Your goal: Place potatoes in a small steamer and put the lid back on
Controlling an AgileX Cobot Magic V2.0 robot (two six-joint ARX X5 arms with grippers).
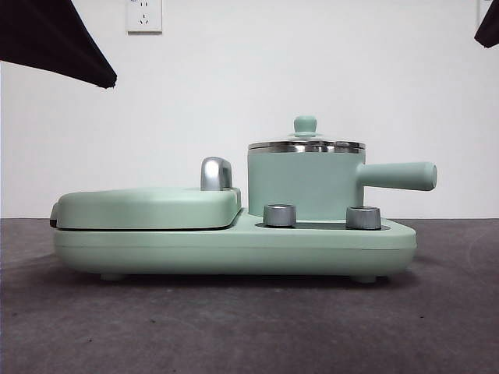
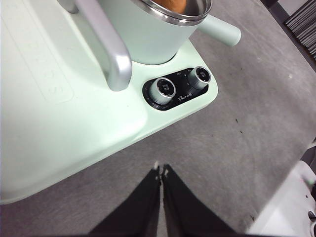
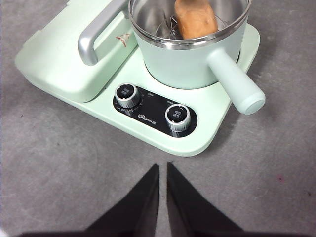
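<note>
My left fingers (image 2: 161, 171) are pressed together with nothing between them and hang over bare grey table (image 2: 256, 128). My right fingers (image 3: 163, 167) are drawn narrow, with only a thin slit between them, and they are empty too. They hang over the table just short of the cooker.

The nearest part of the cooker to both sets of fingers is the black panel with two steel dials (image 3: 153, 109). It sits in the mint-green base (image 1: 234, 249).

The pot (image 1: 300, 183) stands on the base just behind the dials. From the front, its handle (image 1: 398, 176) points straight to 3 o'clock. The potato (image 3: 195, 17) lies inside the pot against the steel wall, orange-brown.

From the front, the lid (image 1: 306, 145) sits level on the pot's rim, with its green knob (image 1: 305, 125) at 12 o'clock.

At 9 o'clock from the pot lies the flat cover (image 1: 148, 206), shut on the base. Its chrome grip (image 1: 216, 173) rises beside the pot.

Two dark arm tips show in the front view, at 10 o'clock (image 1: 54, 39) and 2 o'clock (image 1: 490, 23), well above the cooker. The first is my left, the second my right.
</note>
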